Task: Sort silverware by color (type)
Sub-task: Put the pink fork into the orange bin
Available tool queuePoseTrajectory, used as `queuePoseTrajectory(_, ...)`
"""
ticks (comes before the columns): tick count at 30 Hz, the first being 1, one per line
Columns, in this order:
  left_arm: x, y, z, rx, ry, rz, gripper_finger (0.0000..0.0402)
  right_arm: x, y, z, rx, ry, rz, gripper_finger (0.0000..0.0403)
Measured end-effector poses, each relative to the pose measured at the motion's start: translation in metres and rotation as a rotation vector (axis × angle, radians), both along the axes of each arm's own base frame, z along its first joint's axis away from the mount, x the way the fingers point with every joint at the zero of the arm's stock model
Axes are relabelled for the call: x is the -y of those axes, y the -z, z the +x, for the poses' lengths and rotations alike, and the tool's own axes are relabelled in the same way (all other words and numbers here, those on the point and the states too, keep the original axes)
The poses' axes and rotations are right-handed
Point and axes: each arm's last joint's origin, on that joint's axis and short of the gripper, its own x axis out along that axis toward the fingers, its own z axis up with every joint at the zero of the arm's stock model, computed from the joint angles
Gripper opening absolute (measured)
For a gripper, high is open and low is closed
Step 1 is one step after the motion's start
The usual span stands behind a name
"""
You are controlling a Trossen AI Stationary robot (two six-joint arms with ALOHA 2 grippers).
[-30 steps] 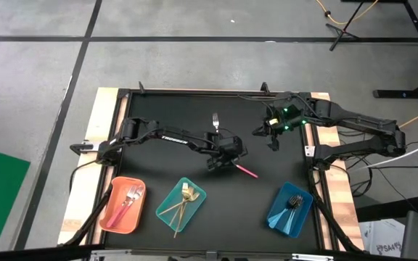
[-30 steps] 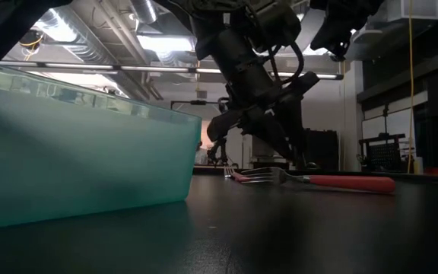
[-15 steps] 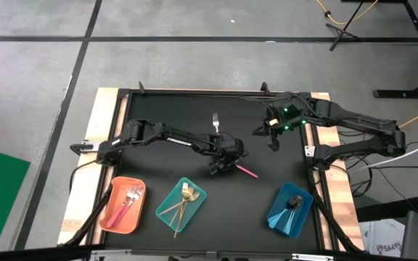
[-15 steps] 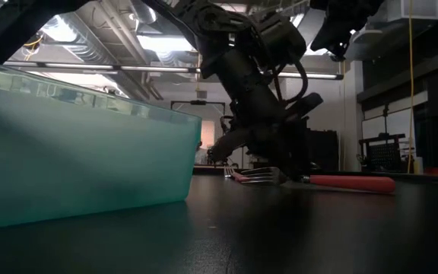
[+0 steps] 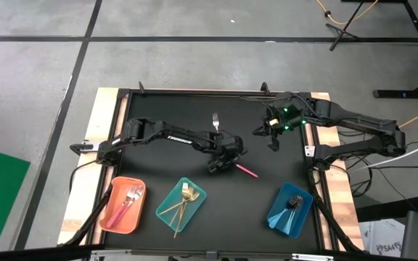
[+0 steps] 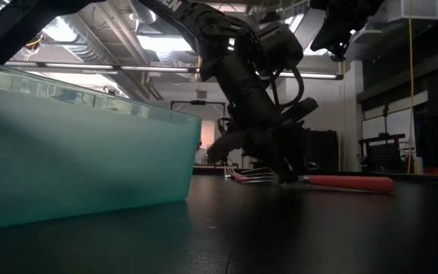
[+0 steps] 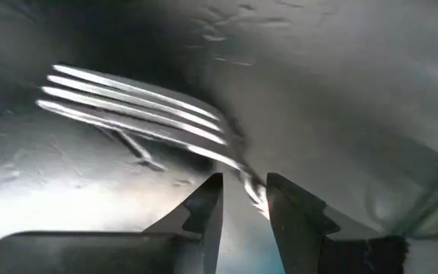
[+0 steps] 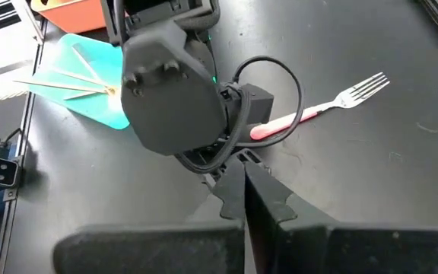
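Grey concrete floor crossed by dark lines surrounds the black surface (image 5: 165, 116), which has pale wooden edges. Both dark arms reach over it; white lettering runs along the left arm's link but is too small to read.

Three trays sit along the near edge: an orange tray (image 5: 110, 220) at the left holding pink-handled pieces, a teal tray (image 5: 171, 196) beside it holding gold pieces, one sticking out over its rim, and a blue tray (image 5: 298, 219) at the right holding light-blue-handled pieces. In the low view the teal tray fills the left side.

The left pincer (image 5: 220, 164) is down at the middle of the surface, over a pink-handled fork (image 5: 246, 171) lying flat there. Its fingers (image 7: 207, 211) stand slightly apart on either side of the fork's silver neck, just behind the tines; whether they press the metal cannot be told.

The right pincer (image 5: 273, 144) hangs above the surface near the far right corner, closed with nothing between its fingers.

A second pink-handled fork (image 5: 215, 121) lies alone toward the far edge, well apart from the trays.
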Motion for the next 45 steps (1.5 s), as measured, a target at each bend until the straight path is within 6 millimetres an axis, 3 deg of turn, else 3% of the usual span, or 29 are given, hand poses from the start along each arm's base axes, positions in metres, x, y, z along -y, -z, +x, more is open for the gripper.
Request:
queuePoseTrajectory(8,0.001,0.007,0.001,-0.014,0.045,-0.011,0.0087,0.0,0.0,0.0,-0.002,0.0,0.001,0.0)
queuePoseTrajectory(17,0.001,0.009,0.0,-0.022,0.098,0.069,0.0009,0.0,0.0,0.0,-0.003,0.0,0.001,0.0)
queuePoseTrajectory(33,0.01,0.007,0.002,0.012,0.317,0.244,0.0002,0.0,0.0,0.0,-0.003,0.0,0.001,0.0)
queuePoseTrajectory(38,0.009,0.0,0.006,0.074,0.404,0.314,0.0001,0.0,0.0,0.0,-0.003,0.0,0.001,0.0)
queuePoseTrajectory(45,0.002,-0.025,0.003,0.137,0.522,0.397,0.0001,0.0,0.0,0.0,-0.003,0.0,0.001,0.0)
